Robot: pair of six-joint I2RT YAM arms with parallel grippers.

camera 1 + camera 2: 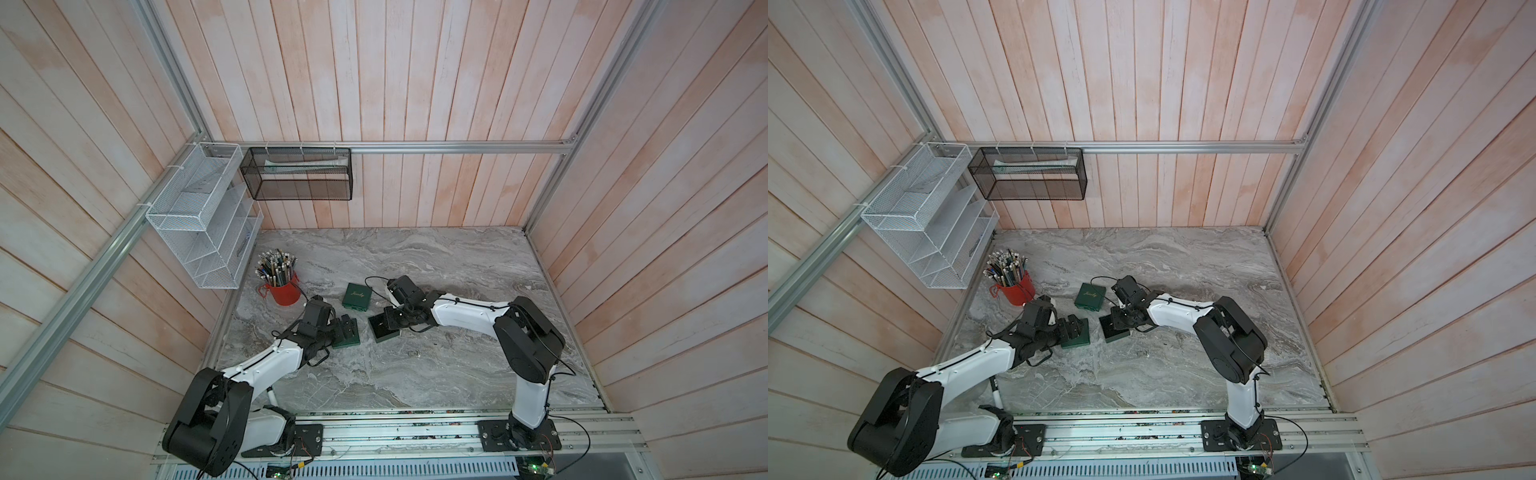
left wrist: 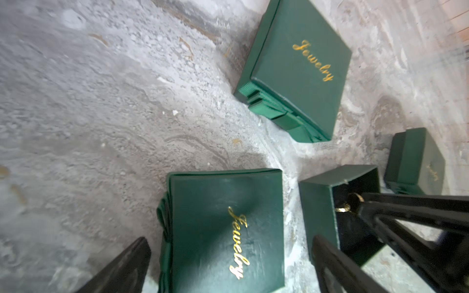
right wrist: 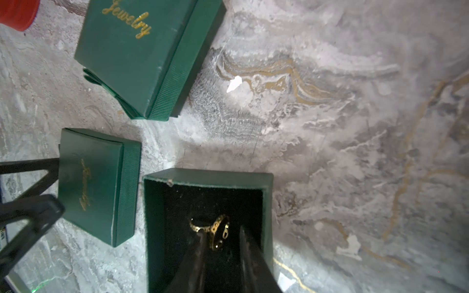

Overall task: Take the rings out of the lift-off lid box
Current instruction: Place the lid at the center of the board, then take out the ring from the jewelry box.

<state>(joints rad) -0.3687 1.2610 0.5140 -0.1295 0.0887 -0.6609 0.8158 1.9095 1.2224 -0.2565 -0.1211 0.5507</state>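
Two white-and-black robot arms (image 1: 465, 311) are leaning in over a grey marbled tabletop (image 1: 415, 374). The left gripper (image 1: 347, 328) is hovering over a dark green square lid (image 1: 348, 343), while the right gripper (image 1: 388, 320) is reaching down into an open dark green box with a black lining (image 1: 386, 337). A closed green box with gold lettering (image 1: 356, 296) is lying just behind them, near a red cup of pencils (image 1: 284, 291). A white wire rack (image 1: 199, 216) and a black mesh basket (image 1: 297, 174) are hanging on the plank walls.

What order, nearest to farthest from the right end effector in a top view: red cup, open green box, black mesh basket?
1. Open green box: right end effector inside.
2. Red cup: table, left side.
3. Black mesh basket: on back wall.
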